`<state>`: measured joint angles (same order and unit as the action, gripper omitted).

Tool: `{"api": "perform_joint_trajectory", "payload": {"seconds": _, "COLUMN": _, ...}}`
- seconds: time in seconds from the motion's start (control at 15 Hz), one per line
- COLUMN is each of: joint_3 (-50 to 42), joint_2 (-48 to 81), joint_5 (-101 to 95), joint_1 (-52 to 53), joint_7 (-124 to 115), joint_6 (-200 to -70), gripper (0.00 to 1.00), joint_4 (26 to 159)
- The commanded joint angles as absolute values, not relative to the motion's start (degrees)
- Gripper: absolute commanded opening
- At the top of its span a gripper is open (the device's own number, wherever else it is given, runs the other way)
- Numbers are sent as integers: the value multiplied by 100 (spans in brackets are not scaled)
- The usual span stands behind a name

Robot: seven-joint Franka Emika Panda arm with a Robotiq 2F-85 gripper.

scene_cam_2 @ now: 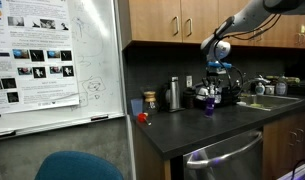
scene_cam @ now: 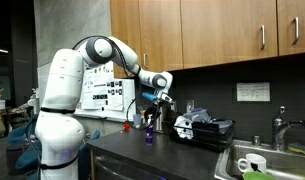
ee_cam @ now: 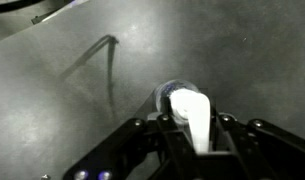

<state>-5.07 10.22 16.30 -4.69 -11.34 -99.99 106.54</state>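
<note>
My gripper (ee_cam: 195, 140) is shut on the white pump top of a purple bottle on the dark counter. In both exterior views the gripper (scene_cam: 158, 101) (scene_cam_2: 215, 78) holds the top of the purple bottle (scene_cam: 148, 134) (scene_cam_2: 209, 106) on the countertop. In the wrist view the pump top covers most of the bottle.
A black dish rack (scene_cam: 204, 128) with items stands beside the purple bottle, and past it are a sink (scene_cam: 267, 160) with a white mug (scene_cam: 251, 164) and a faucet (scene_cam: 278, 130). A steel bottle (scene_cam_2: 173, 93), a red object (scene_cam_2: 142, 117) and a whiteboard (scene_cam_2: 52, 60) are nearby. Wooden cabinets (scene_cam: 212, 30) hang overhead.
</note>
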Motion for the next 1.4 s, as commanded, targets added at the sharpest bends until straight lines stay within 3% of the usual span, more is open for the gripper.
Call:
{"api": "perform_joint_trajectory", "payload": {"seconds": 0.0, "joint_3": -550, "joint_2": 576, "joint_5": 1580, "joint_1": -533, "joint_7": -868, "joint_6": -10232, "gripper": 8, "joint_4": 11307}}
{"api": "perform_joint_trajectory", "payload": {"seconds": 0.73, "joint_3": -583, "joint_2": -641, "joint_5": 1632, "joint_1": -549, "joint_7": -364, "joint_6": -10606, "gripper": 8, "joint_4": 12626}}
{"api": "perform_joint_trajectory", "payload": {"seconds": 0.8, "joint_3": -706, "joint_2": -436, "joint_5": 1681, "joint_1": -654, "joint_7": -321, "joint_6": -9549, "gripper": 56, "joint_4": 11634}}
{"api": "perform_joint_trajectory", "payload": {"seconds": 1.0, "joint_3": -769, "joint_2": -380, "joint_5": 1682, "joint_1": -678, "joint_7": -309, "joint_6": -8856, "gripper": 67, "joint_4": 11077}}
{"api": "perform_joint_trajectory", "payload": {"seconds": 1.33, "joint_3": -819, "joint_2": -280, "joint_5": 1694, "joint_1": -698, "joint_7": -347, "joint_6": -8214, "gripper": 100, "joint_4": 10325}}
